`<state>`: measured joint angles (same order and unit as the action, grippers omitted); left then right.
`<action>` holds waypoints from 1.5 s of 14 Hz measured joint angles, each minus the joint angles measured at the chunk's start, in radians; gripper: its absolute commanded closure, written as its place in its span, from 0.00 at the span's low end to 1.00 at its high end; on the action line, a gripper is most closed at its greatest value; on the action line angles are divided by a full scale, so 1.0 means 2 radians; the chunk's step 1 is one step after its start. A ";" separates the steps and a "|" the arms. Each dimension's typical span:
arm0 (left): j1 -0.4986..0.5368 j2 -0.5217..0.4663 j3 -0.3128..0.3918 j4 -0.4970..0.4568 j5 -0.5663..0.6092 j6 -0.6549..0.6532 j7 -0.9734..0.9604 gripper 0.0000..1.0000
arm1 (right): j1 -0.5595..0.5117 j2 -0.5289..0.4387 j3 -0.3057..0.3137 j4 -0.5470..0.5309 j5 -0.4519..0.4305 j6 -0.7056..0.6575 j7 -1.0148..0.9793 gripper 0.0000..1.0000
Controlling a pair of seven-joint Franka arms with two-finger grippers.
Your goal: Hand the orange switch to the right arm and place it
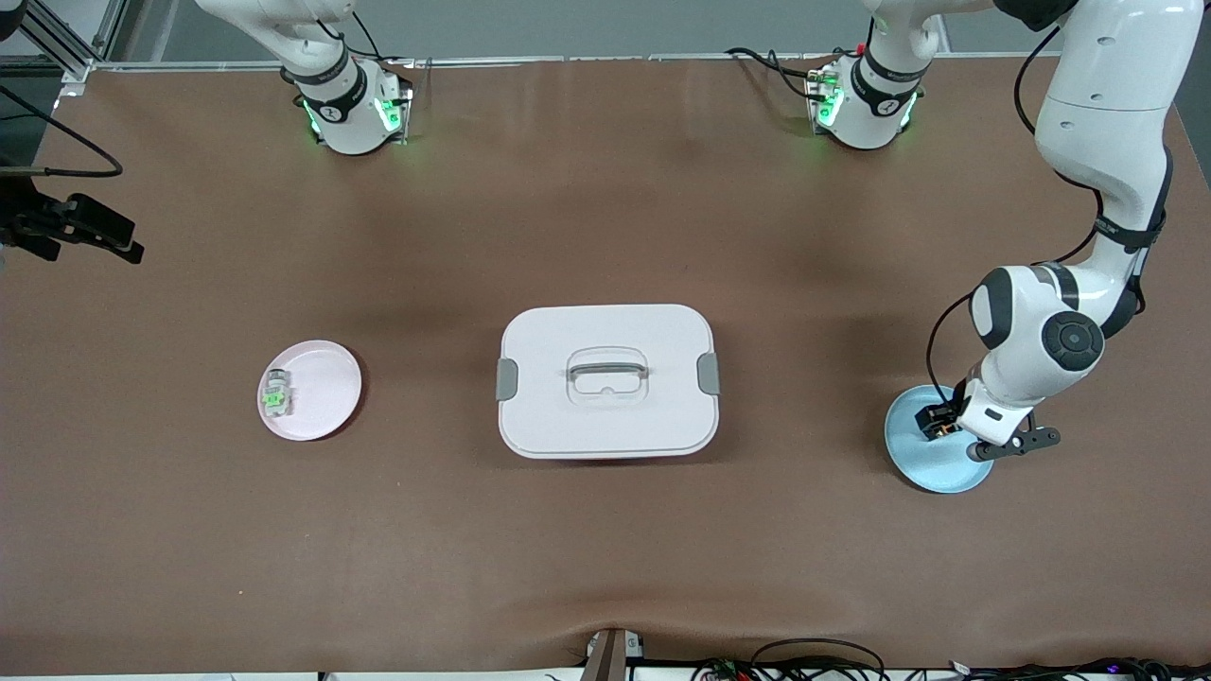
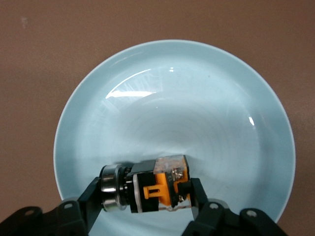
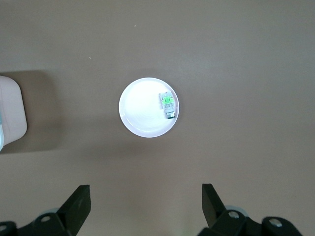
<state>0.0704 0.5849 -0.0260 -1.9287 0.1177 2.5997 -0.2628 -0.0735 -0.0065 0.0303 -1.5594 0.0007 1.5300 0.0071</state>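
Observation:
The orange switch [image 2: 157, 189], a small black block with an orange middle and a silver ring at one end, is low over the light blue plate [image 2: 197, 98]. My left gripper [image 2: 146, 192] is shut on it, one finger at each end. In the front view the left gripper [image 1: 938, 423] and the switch [image 1: 933, 422] are over the blue plate [image 1: 932, 465], at the left arm's end of the table. My right gripper [image 3: 146, 206] is open and empty, high over the table near the pink plate [image 3: 142, 115]. It is at the left edge of the front view.
The pink plate [image 1: 326, 378] at the right arm's end holds a clear block with a green centre [image 1: 275, 392], which also shows in the right wrist view [image 3: 168, 104]. A white lidded box with a handle [image 1: 605, 430] stands mid-table, its edge showing in the right wrist view [image 3: 10, 115].

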 measured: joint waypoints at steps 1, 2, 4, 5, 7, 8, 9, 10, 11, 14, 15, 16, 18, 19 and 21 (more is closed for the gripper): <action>-0.001 0.000 -0.001 0.002 0.000 0.001 -0.008 1.00 | 0.000 0.000 0.000 0.000 0.000 -0.001 0.000 0.00; -0.001 -0.001 -0.003 0.005 0.000 0.002 -0.015 1.00 | 0.000 0.000 0.000 0.000 0.000 -0.001 0.000 0.00; -0.002 -0.008 -0.010 0.010 0.000 0.003 -0.027 1.00 | 0.000 0.000 0.000 0.000 0.000 -0.001 0.000 0.00; -0.002 -0.014 -0.015 0.011 0.000 0.003 -0.030 1.00 | 0.000 0.000 0.000 0.000 0.000 -0.001 0.000 0.00; -0.003 -0.032 -0.023 0.011 0.000 0.001 -0.036 1.00 | 0.000 0.001 0.000 0.000 0.000 -0.001 0.000 0.00; -0.003 -0.042 -0.028 0.011 0.000 -0.007 -0.037 1.00 | 0.000 0.001 0.000 0.000 0.000 -0.001 0.000 0.00; -0.003 -0.054 -0.035 0.011 0.000 -0.019 -0.038 1.00 | 0.000 0.001 0.000 0.000 0.000 -0.002 0.000 0.00; -0.003 -0.066 -0.043 0.011 0.000 -0.032 -0.040 1.00 | 0.000 0.002 0.000 0.000 0.000 -0.002 0.000 0.00; -0.003 -0.078 -0.051 0.011 0.000 -0.044 -0.046 1.00 | 0.002 0.002 0.001 0.000 0.000 -0.003 0.000 0.00; -0.004 -0.115 -0.080 0.012 0.000 -0.087 -0.068 1.00 | 0.022 0.005 0.002 0.000 0.002 -0.016 0.000 0.00; -0.004 -0.125 -0.092 0.012 0.000 -0.101 -0.080 1.00 | 0.034 0.005 0.003 0.000 0.003 -0.021 0.007 0.00; -0.004 -0.134 -0.106 0.012 0.000 -0.115 -0.096 1.00 | 0.047 0.005 0.004 0.000 0.007 -0.025 0.025 0.00; -0.004 -0.148 -0.137 0.016 0.000 -0.145 -0.131 1.00 | 0.073 0.006 0.006 -0.001 0.034 -0.035 0.077 0.00; -0.005 -0.153 -0.153 0.023 0.000 -0.166 -0.147 1.00 | 0.083 0.006 0.007 -0.004 0.056 -0.037 0.102 0.00; -0.005 -0.158 -0.188 0.050 0.000 -0.215 -0.180 1.00 | 0.099 0.007 0.007 -0.013 0.094 -0.036 0.137 0.00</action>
<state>0.0602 0.2697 -0.4012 -1.8288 0.1177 2.1690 -0.6226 0.1244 0.0071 0.0448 -1.5845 0.1889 1.4576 0.2812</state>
